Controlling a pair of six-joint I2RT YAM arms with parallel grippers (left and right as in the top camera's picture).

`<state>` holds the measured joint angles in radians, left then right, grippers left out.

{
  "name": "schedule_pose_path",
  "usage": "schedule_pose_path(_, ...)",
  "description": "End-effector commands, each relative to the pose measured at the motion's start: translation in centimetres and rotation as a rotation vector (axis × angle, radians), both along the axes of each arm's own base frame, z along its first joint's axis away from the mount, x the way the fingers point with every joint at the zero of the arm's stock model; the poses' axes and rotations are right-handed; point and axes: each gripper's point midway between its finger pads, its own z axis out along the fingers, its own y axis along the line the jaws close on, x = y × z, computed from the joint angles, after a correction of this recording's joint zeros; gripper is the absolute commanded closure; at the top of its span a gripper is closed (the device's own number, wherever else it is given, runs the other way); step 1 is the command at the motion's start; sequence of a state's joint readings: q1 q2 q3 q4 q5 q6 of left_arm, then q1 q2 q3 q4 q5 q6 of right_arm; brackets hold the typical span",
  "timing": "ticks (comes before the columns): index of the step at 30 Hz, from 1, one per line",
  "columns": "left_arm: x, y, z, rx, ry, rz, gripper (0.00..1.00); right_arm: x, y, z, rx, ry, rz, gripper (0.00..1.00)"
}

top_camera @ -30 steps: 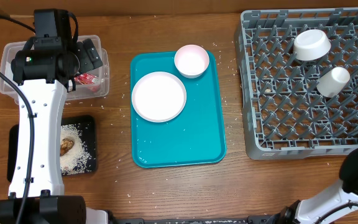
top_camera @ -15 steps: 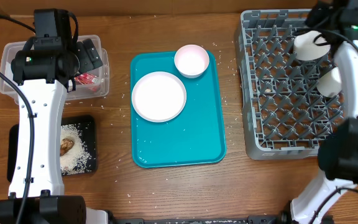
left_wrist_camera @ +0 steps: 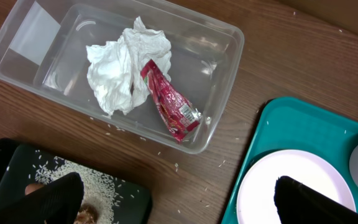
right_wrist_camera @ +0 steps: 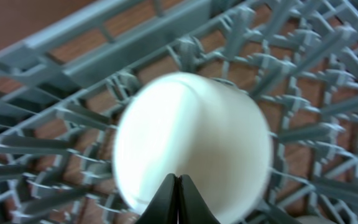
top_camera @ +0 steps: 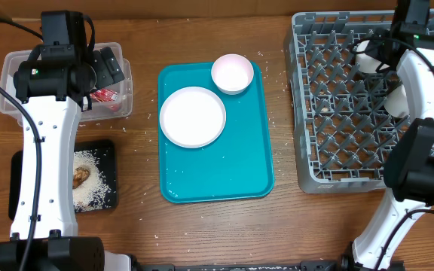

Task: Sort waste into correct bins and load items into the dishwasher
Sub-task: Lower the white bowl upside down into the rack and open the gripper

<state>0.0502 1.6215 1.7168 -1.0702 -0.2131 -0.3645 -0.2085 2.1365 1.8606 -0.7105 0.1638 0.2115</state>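
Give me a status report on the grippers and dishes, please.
Left gripper open at clear tub. Right gripper shut over small pale bowl in dish rack. On teal tray: plate, pink bowl, unblocked.

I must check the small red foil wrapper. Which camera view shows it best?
The left wrist view: the small red foil wrapper lies whole inside the clear rectangular plastic tub. Overhead shows only a red bit. The right wrist view misses it.
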Motion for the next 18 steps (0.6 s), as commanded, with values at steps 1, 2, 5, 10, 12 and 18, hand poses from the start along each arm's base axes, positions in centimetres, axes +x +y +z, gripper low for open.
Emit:
schedule_pose_path(1, 0.1, -0.1, 0.7, -0.007, -0.021, 0.005, 0.0, -0.7, -1.7, 0.9, -0.02, 0.0, -0.037, 0.96)
schedule_pose_path(2, 0.1, -0.1, 0.7, -0.007, -0.021, 0.005, 0.0, -0.9, -1.9, 0.7, -0.018, 0.007, -0.042, 0.96)
schedule_pose_path(5, 0.1, -0.1, 0.7, -0.007, -0.021, 0.005, 0.0, -1.5, -2.4, 0.4, -0.014, 0.028, -0.052, 0.96)
schedule_pose_path(10, 0.1, -0.1, 0.7, -0.007, -0.021, 0.005, 0.0, -1.8, -2.8, 0.9, -0.014, 0.026, -0.06, 0.96)
schedule_pose_path(12, 0.1, -0.1, 0.7, -0.007, -0.022, 0.006, 0.0, -1.5, -2.6, 2.5, -0.017, -0.018, -0.056, 0.96)
schedule_pose_path(18, 0.1, -0.1, 0.7, -0.007, -0.021, 0.006, 0.0, 0.7, -0.1, 7.3, 0.008, -0.189, 0.033, 0.96)
